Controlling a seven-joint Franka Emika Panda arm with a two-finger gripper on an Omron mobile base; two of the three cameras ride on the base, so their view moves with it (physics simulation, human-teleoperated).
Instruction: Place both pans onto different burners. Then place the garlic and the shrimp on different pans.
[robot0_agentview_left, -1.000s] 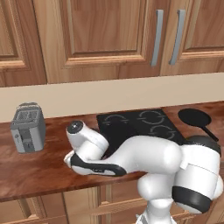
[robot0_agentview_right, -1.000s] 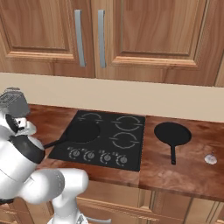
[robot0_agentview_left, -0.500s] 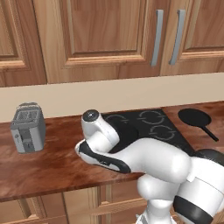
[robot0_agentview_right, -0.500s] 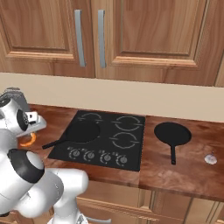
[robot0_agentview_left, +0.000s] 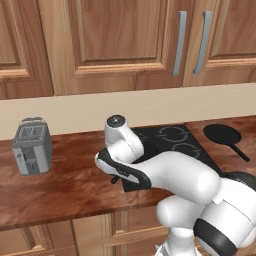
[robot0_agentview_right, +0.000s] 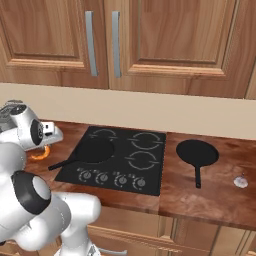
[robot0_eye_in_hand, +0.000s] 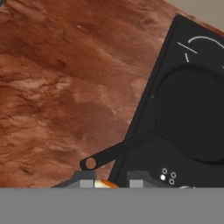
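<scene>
- Gripper (robot0_eye_in_hand: 105, 183) was clenched on the shrimp (robot0_eye_in_hand: 104, 184); an orange sliver showed between the fingertips (robot0_eye_in_hand: 86, 184) in the hand view, and an orange crescent hung under the hand in the right base view.
- Hand sat over bare counter (robot0_eye_in_hand: 52, 96), just off the cooktop's (robot0_agentview_right: 150, 172) left edge.
- Nearest pan (robot0_eye_in_hand: 192, 113) sat on the front-left burner; its handle (robot0_eye_in_hand: 118, 151) ran back toward the gripper, so the pan bowl lay beyond the handle's far end.
- Second pan (robot0_agentview_right: 197, 152) sat on the counter right of the cooktop, not on a burner.
- Garlic (robot0_agentview_right: 240, 182) lay further right, well apart.

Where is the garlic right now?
In the right base view, the garlic lies on the wooden counter, far right, beyond the pan beside the cooktop.
</scene>
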